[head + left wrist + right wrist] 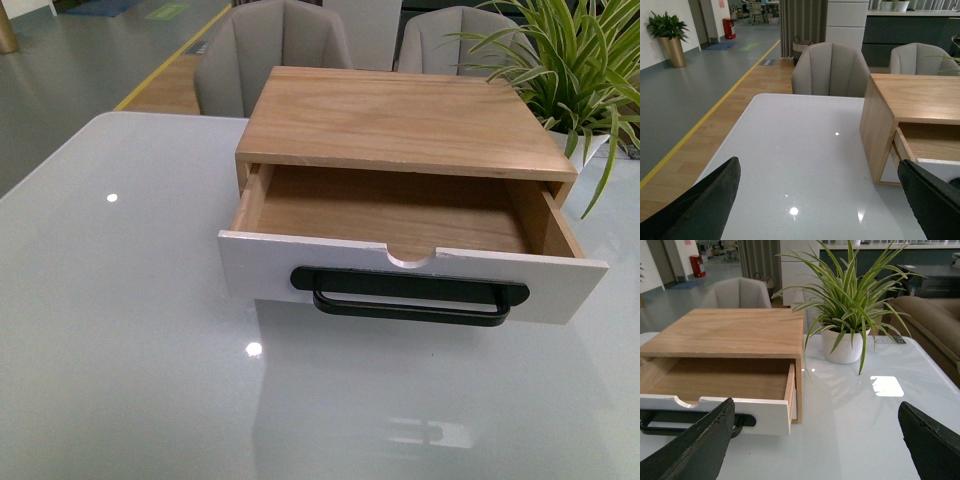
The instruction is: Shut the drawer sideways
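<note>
The drawer stands pulled open out of a low wooden cabinet on the white table. Its white front panel has a half-round notch in the top edge and a long black bar handle. The drawer is empty inside. It also shows in the right wrist view and at the edge of the left wrist view. My left gripper is open, to the left of the cabinet, over bare table. My right gripper is open, well back from the drawer. Neither arm shows in the front view.
A potted spider plant stands just right of the cabinet, also in the front view. Grey chairs stand behind the table. The glossy white table stretches in front and to the left.
</note>
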You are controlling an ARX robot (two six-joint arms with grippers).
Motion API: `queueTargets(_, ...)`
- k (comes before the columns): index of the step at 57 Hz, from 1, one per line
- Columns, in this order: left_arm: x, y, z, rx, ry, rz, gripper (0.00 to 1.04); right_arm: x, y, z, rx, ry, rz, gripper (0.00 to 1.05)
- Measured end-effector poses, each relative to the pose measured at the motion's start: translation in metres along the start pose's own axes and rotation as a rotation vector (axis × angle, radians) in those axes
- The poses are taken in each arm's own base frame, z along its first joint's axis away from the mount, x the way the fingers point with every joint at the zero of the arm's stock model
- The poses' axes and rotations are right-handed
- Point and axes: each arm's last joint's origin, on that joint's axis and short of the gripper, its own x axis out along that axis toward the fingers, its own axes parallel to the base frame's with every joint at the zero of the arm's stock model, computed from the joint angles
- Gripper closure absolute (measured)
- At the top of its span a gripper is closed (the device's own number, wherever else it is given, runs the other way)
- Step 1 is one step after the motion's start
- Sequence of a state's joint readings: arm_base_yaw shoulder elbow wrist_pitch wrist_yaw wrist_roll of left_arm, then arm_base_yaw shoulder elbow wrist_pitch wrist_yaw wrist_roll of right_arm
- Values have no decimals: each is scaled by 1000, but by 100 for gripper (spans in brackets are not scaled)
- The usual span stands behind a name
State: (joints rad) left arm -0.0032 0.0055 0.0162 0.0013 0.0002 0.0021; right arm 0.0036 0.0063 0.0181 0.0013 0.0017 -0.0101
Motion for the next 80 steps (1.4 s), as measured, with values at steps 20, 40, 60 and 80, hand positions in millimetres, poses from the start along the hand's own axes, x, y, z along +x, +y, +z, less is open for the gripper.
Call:
queueTargets(20,0,0,0,0,0,0,9,0,0,0,0,0,0,9)
queueTargets(40,1,-3,-3,39,303,-100,9,1,1,-2,-41,113,-72,9)
queueTargets(60,48,-34,-4,272,371,-363,9,60,28,-20,-502,491,135,9)
queueTargets(80,101,-89,-30,504,317,-718,9,111,60,-34,-849,587,433,9)
